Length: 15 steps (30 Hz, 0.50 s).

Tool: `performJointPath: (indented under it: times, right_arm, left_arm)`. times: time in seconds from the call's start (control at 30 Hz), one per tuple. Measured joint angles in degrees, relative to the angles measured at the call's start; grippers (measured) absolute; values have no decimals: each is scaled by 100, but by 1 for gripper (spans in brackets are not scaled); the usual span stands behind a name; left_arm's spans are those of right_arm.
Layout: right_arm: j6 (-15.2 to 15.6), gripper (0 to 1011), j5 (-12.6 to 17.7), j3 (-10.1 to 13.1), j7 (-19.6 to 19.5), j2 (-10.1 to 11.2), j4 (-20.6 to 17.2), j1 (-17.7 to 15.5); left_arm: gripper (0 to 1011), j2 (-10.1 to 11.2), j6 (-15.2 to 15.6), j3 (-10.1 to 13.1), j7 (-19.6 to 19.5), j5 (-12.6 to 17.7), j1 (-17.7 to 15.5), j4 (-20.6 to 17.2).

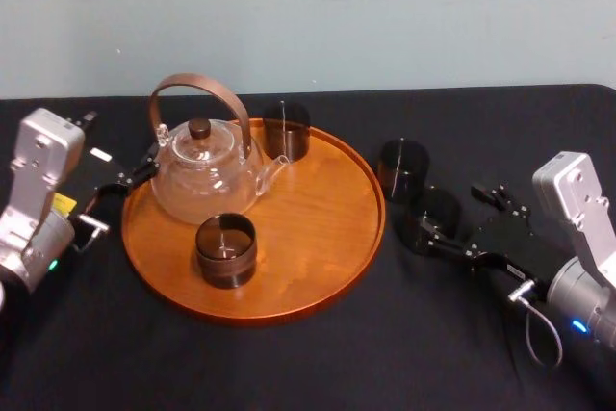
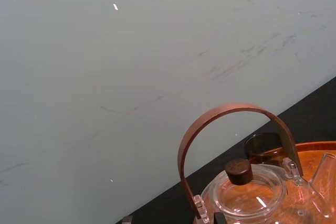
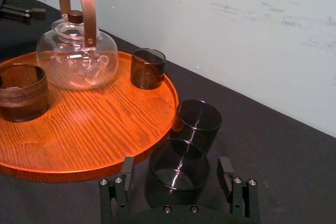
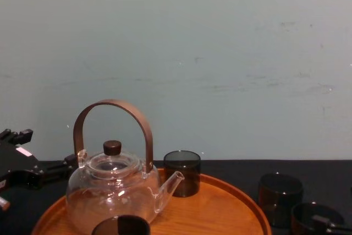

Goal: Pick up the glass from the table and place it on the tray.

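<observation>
The flat matte black table (image 1: 289, 363) is stretching across the whole width of the head view, under a pale wall. The large round orange-brown wooden tray (image 1: 322, 228) with a low raised rim is lying on it, left of centre.

On the tray's rear left part, a clear glass teapot (image 1: 204, 178) with a brown arched handle and a dark knob on its lid is standing upright, its spout pointing towards the robot's right.

The left gripper (image 1: 130, 178) is hanging just beside the tray's left rim, close to the teapot. It is wide open.

The right gripper (image 3: 176, 169) is reaching in low over the table on the right of the tray. It is standing wide open, its two black fingers (image 3: 124, 182) flanking a short dark smoked glass (image 1: 433, 214). In the right wrist view a gap is showing on each side between finger and glass wall, so it is gripping nothing. This glass is standing upright on the table, near the tray's right rim and off the tray.

A second dark glass (image 1: 402, 168) of the same kind is standing on the table just behind the first, also right of the tray. Two more are sitting on the tray: one (image 1: 287, 130) at the back by the teapot's spout, the other (image 1: 226, 249) in front of the teapot.
</observation>
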Motion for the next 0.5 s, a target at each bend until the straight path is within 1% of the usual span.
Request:
performJointPath:
  times: [0.23, 0.5]
  right_arm:
    - [32, 1002, -56, 47, 62, -90, 100, 1]
    - [61, 1003, -143, 54, 201, -257, 347, 70]
  left_arm:
    - [1002, 0, 0, 0, 0, 0, 0, 0]
    - [1001, 0, 0, 0, 0, 0, 0, 0]
